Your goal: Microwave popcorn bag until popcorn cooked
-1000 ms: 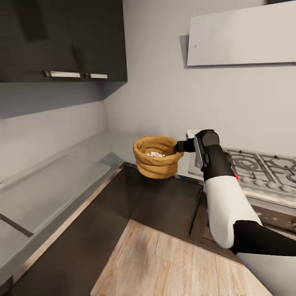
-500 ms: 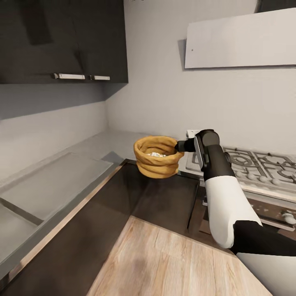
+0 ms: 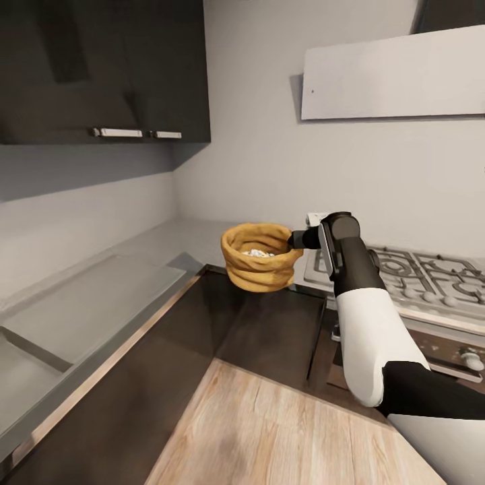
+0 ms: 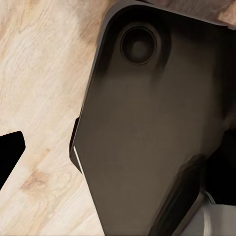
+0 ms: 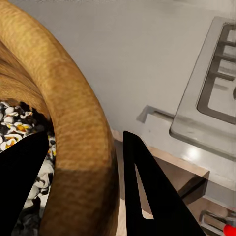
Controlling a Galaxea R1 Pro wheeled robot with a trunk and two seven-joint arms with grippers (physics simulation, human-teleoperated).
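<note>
My right gripper [image 3: 296,240] is shut on the thick rim of the popcorn bag [image 3: 259,266], a mustard-tan creased sack held upright in the air in front of the corner of the grey countertop [image 3: 101,296]. In the right wrist view the bag's rim [image 5: 78,113] runs between the two black fingers [image 5: 147,196], and pale and dark kernels [image 5: 19,130] lie inside. The left wrist view looks down on a dark part of my own body [image 4: 147,123] over the wood floor, with one black fingertip [image 4: 10,152] at the edge. The microwave is out of view.
The steel gas hob [image 3: 417,269] sits right of the bag, under the flat white hood [image 3: 397,67]. Oven knobs [image 3: 471,360] show below the hob. Dark upper cabinets [image 3: 101,67] hang at the left. Dark cabinet fronts [image 3: 168,350] border the light wood floor [image 3: 269,431].
The whole head view has shifted a little, so the camera moved. The bag stays held in my right gripper at the same spot relative to the arm.
</note>
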